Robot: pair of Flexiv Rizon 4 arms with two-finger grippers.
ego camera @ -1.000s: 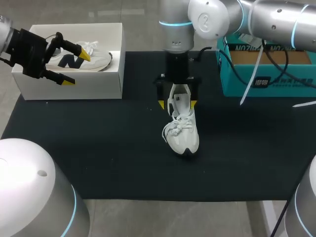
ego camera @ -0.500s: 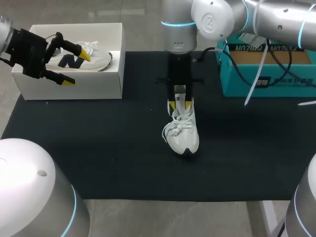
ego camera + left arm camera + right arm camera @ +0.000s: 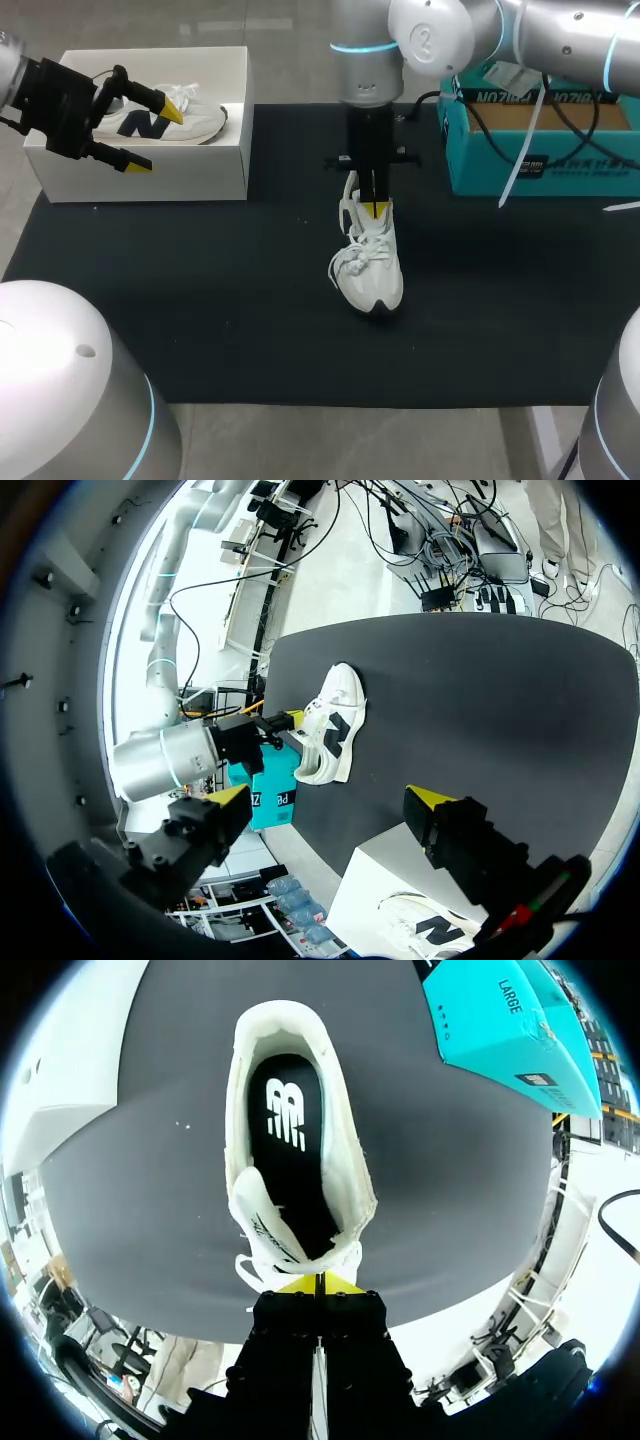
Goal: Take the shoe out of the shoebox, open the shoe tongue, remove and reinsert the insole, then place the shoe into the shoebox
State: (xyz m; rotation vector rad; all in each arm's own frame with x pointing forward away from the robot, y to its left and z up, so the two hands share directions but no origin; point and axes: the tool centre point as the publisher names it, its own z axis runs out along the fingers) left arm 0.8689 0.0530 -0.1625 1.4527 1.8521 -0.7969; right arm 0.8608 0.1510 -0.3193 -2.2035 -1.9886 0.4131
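A white shoe (image 3: 368,270) stands on the black mat (image 3: 200,300), toe toward me; it also shows as the shoe (image 3: 330,730) in the left wrist view. My right gripper (image 3: 375,208) points straight down over its opening, shut. In the right wrist view the gripper (image 3: 320,1282) meets at the laced edge of the shoe (image 3: 345,1175), beside the raised tongue (image 3: 265,1225), with nothing visibly pinched. The black insole (image 3: 290,1130) lies inside. My left gripper (image 3: 155,135) hangs open over the white shoebox (image 3: 150,175), empty, as the gripper (image 3: 330,800) shows.
A second white shoe (image 3: 200,120) lies inside the shoebox (image 3: 380,880). A teal cardboard box (image 3: 540,150) stands at the mat's back right, near my right arm, with cables hanging over it. Bare mat lies in front of the shoe and to both its sides.
My right gripper's fingers, which stood apart on either side of the shoe, have closed together over its opening. The left arm and the shoe have not moved.
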